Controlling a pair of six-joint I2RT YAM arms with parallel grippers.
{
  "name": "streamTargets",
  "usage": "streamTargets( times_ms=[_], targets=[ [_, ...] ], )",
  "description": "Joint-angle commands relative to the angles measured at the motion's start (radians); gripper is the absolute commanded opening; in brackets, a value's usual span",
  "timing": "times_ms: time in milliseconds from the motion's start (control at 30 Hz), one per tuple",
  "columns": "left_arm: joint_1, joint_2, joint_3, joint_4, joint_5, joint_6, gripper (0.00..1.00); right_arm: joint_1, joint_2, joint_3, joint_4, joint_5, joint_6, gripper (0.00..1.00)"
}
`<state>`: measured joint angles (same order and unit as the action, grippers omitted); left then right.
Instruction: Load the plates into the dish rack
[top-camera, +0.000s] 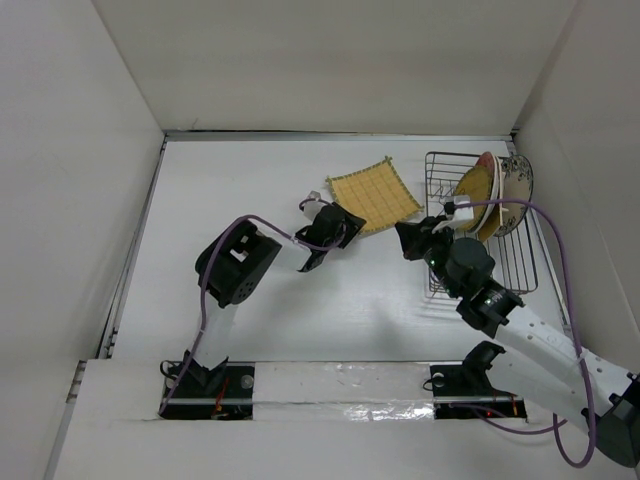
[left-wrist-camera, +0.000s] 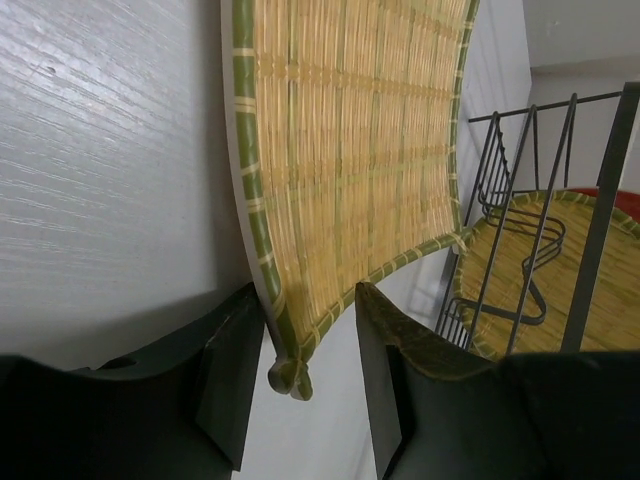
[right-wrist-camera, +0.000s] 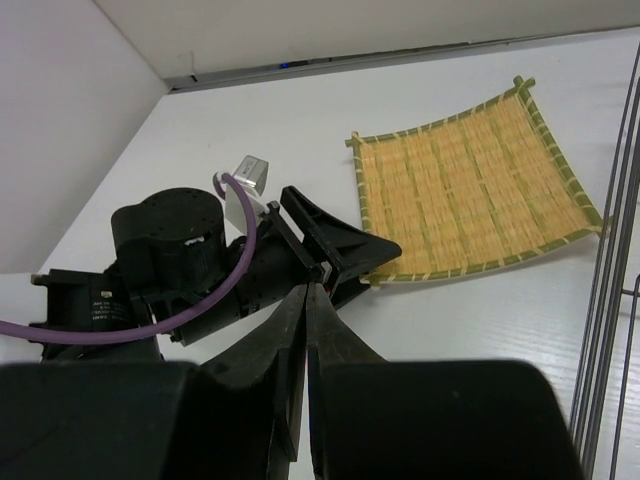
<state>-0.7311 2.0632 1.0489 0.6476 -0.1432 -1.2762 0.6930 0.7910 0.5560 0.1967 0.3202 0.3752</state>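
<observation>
A square yellow woven plate (top-camera: 375, 197) lies flat on the table, left of the dish rack (top-camera: 520, 262). My left gripper (top-camera: 343, 228) is open, and its jaws straddle the plate's near-left corner (left-wrist-camera: 290, 375), closing on it. The plate takes up the upper middle of the left wrist view (left-wrist-camera: 350, 150). In the rack stand yellow woven plates (top-camera: 474, 187), a red-rimmed plate (top-camera: 487, 161) and a white patterned plate (top-camera: 517, 182). My right gripper (top-camera: 408, 240) is shut and empty, between the square plate and the rack. In the right wrist view its jaws (right-wrist-camera: 308, 300) point at the left gripper (right-wrist-camera: 335, 250).
The rack's dark wires (left-wrist-camera: 545, 180) stand just right of the square plate (right-wrist-camera: 470, 190). White walls enclose the table on the left, back and right. The two grippers are close together near the plate's front edge.
</observation>
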Motion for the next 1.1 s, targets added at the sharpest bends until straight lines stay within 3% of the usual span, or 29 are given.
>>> streamTargets(
  times_ms=[0,300,600,967,1067],
  targets=[
    [0.006,0.026,-0.003,0.052,-0.006,-0.044,0.38,-0.009,-0.018,-0.004,0.067,-0.016,0.013,0.08],
    [-0.004,0.014,-0.052,0.124,-0.087,-0.083,0.25,-0.009,-0.022,-0.005,0.067,-0.033,0.016,0.09],
    [-0.015,-0.008,-0.095,0.175,-0.144,-0.083,0.01,-0.009,-0.035,-0.008,0.064,-0.035,0.016,0.09],
    [0.082,-0.193,-0.421,0.368,-0.165,-0.04,0.0,-0.027,-0.03,-0.005,0.052,-0.03,0.001,0.12],
    [0.124,-0.279,-0.518,0.429,-0.136,0.011,0.0,-0.038,0.002,-0.004,0.066,-0.069,0.001,0.26]
  ],
)
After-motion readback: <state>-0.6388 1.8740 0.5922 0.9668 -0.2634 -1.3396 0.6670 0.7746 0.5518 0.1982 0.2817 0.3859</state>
